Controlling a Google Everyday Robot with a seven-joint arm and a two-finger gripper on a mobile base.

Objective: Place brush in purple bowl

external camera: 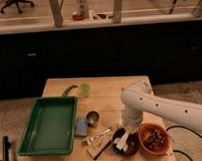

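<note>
The purple bowl [118,149] stands near the table's front edge, between a flat wooden block and an orange bowl. The whitish brush [123,140] lies in it, its pale handle pointing up towards the arm. My gripper [127,129] comes down from the white arm on the right and hangs just over the back rim of the purple bowl, at the upper end of the brush. The arm hides the spot where gripper and brush meet.
An orange bowl [142,139] with dark pieces stands right of the purple bowl. A wooden block [99,147], a thin metal utensil [98,135], a steel cup [93,118] and a blue pad [82,128] lie left of it. A green tray [27,147] fills the table's left side, with a green cup [84,89] behind.
</note>
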